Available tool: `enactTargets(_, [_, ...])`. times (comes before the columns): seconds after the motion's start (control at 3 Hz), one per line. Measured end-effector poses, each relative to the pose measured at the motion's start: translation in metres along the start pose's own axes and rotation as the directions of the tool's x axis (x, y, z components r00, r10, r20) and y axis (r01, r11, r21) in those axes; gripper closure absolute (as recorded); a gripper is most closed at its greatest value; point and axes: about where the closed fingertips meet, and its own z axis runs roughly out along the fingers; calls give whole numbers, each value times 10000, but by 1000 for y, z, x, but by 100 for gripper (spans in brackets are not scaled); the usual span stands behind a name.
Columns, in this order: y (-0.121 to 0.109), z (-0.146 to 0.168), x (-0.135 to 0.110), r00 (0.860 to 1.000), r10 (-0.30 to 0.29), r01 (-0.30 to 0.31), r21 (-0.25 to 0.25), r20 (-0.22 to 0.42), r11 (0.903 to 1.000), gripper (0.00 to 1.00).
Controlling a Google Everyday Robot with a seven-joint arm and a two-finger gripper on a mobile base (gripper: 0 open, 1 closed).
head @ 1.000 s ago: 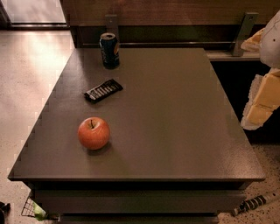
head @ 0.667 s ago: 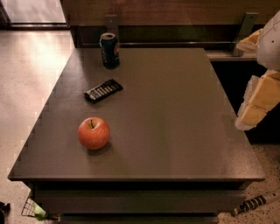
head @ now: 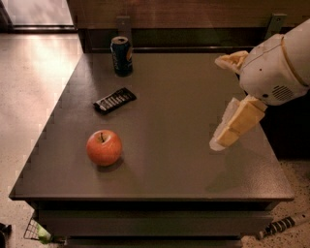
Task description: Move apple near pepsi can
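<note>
Approach step. Claw (head: 218, 102) hangs at right of frame over the surface (head: 184, 87), fingers spread wide, holding nothing. Apple (head: 104, 147) sits lower left, well apart from the pepsi can (head: 121, 55) at upper left, with a black bar (head: 115, 100) between them. Next move, as I judge it: reach left and descend around the apple. Surface dark, matte; pale speckled floor (head: 34, 87) at left.

Single view, no second camera to overlap. Camera high, off near edge of dark grey square surface (head: 164, 179), tilted steeply down, facing brown back wall (head: 193, 12). Close range: surface nearly fills frame. White-and-yellow two-finger claw (head: 217, 101) over surface's right side, fingers apart.
</note>
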Motion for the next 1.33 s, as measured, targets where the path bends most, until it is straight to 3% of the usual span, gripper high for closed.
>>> enactTargets(0.33, [9, 55, -50, 9706, 276, -22, -1058, 2393, 9944, 0])
enactTargets(0.67, [13, 78, -72, 9395, 637, -82, -1639, 3365, 9864, 0])
enactTargets(1.33, [26, 107, -71, 9354, 870, -161, -2045, 3426, 9787, 0])
